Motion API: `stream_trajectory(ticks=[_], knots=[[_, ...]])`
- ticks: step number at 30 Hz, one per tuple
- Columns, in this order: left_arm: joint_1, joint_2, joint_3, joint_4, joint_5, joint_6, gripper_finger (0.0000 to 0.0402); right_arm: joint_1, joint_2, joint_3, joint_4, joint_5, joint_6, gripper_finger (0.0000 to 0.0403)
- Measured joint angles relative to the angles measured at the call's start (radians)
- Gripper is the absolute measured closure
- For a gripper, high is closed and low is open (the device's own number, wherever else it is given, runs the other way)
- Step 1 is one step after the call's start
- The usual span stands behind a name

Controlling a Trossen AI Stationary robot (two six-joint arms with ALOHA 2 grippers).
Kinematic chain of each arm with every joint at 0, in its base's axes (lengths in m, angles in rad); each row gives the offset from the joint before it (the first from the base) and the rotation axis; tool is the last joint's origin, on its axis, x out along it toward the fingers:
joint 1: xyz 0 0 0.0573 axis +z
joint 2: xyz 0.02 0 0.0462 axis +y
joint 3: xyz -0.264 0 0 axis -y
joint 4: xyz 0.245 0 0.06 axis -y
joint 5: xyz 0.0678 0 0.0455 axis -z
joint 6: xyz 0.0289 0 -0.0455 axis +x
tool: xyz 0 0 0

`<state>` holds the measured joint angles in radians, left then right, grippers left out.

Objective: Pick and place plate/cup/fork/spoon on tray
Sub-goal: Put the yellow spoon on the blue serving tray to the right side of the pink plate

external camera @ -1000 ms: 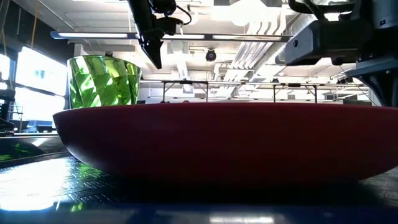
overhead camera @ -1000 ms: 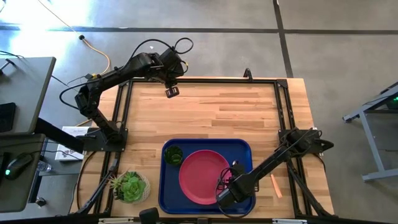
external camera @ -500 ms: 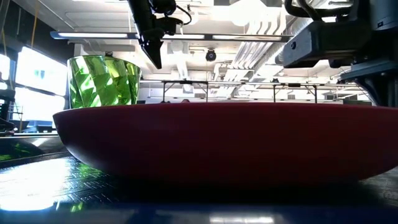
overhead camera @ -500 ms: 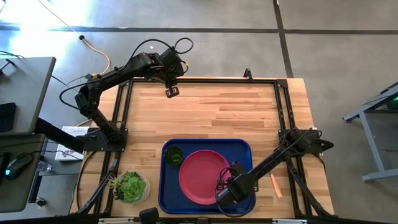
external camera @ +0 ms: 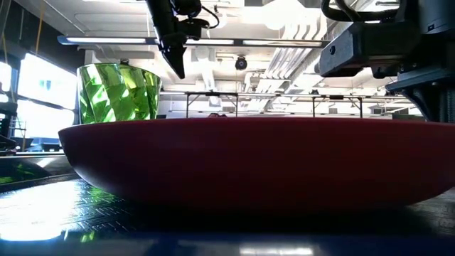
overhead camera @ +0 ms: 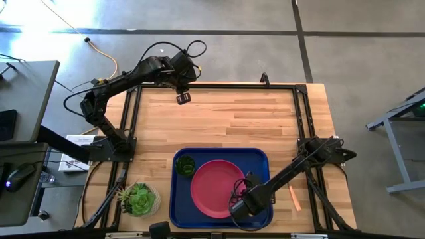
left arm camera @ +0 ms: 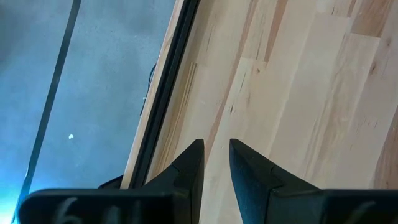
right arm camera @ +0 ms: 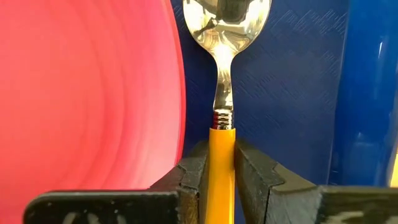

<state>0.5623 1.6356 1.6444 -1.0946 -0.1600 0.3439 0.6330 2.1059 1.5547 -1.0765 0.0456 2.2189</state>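
The dark-blue tray (overhead camera: pixel 179 206) lies at the table's near edge. The pink plate (overhead camera: pixel 216 188) and the green cup (overhead camera: pixel 185 166) stand on the tray floor. My right gripper (overhead camera: pixel 237 208) is over the tray's near right part, beside the plate's rim, opening around the spoon (right arm camera: pixel 225 37). The spoon's round bowl points ahead of the fingers, between the plate (right arm camera: pixel 87 93) and the tray's right wall (right arm camera: pixel 367 93). The orange-handled fork (overhead camera: pixel 294 198) lies on the wood right of the tray. My left gripper (overhead camera: pixel 184 98) hangs part open and empty over the table's far left part. My right gripper has the spoon's yellow handle (right arm camera: pixel 222 140) between its two fingers (right arm camera: pixel 193 165), near the metal neck. The fingers lie along the spoon, and the bowl sticks out ahead of them over the tray floor. Whether the bowl touches the tray, I cannot tell.
A leafy green plant in a pot (overhead camera: pixel 138 198) stands left of the tray at the near edge. A black frame rail (overhead camera: pixel 212 85) runs around the table top. Bare wood (overhead camera: pixel 232 119) spreads between the tray and the far edge.
My right gripper has crept a little toward the table's left with the spoon, now opening around its handle.
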Motion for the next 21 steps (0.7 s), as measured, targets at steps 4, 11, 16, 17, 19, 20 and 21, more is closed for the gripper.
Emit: stream_trajectory(ticks=[4,11,16,17,19,20,21], knots=[[0.000,0.000,0.000,0.000,0.000,0.000,0.0337,0.000,0.000,0.000,0.005,-0.002,0.000,0.0350],[0.000,0.000,0.000,0.000,0.000,0.000,0.0337,-0.004,0.000,0.000,0.007,-0.045,0.001,0.0349],[0.000,0.000,0.000,0.000,0.000,0.000,0.0337,-0.005,0.000,0.000,0.007,-0.034,0.001,0.0349],[0.000,0.000,0.000,0.000,0.000,0.000,0.0337,-0.006,0.000,0.000,0.007,-0.032,0.001,0.0349],[0.000,0.000,0.000,0.000,0.000,0.000,0.0337,-0.007,0.000,0.000,0.007,-0.031,0.001,0.0349],[0.000,0.000,0.000,0.000,0.000,0.000,0.0337,-0.007,0.000,0.000,0.007,-0.031,0.001,0.0349],[0.000,0.000,0.000,0.000,0.000,0.000,0.0337,-0.007,0.000,0.000,0.007,-0.031,0.001,0.0349]])
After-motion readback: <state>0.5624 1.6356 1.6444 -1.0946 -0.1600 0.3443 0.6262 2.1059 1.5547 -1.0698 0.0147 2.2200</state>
